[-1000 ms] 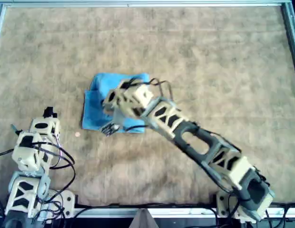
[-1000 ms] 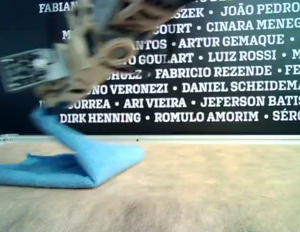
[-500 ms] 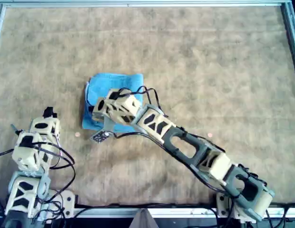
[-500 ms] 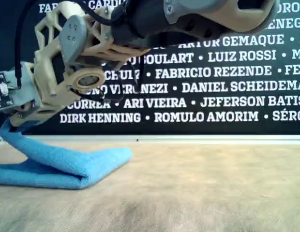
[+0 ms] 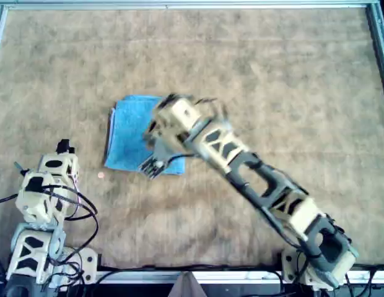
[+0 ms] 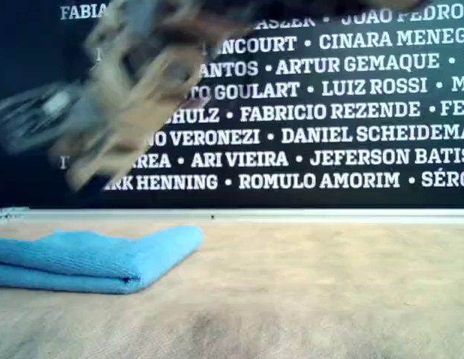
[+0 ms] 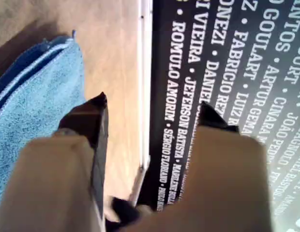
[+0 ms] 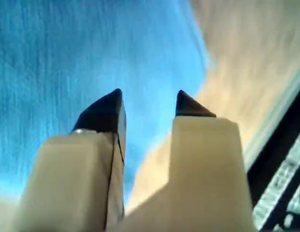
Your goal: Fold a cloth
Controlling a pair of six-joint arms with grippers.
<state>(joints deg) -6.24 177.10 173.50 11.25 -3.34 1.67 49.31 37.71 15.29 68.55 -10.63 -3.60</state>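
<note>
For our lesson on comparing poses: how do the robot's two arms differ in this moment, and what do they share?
1. The right arm stretches out across the table toward the cloth; the left arm sits folded near the overhead view's lower left corner.
2. The right tool hangs over the cloth; the left tool looks past its edge.
3. The right arm is motion-blurred; the left is sharp.

Shared: both tools are open and empty.

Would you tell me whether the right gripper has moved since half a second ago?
Yes. The right gripper has released the cloth and shifted toward the overhead view's right, off the cloth's near-left corner; the cloth now lies flat, folded.
</note>
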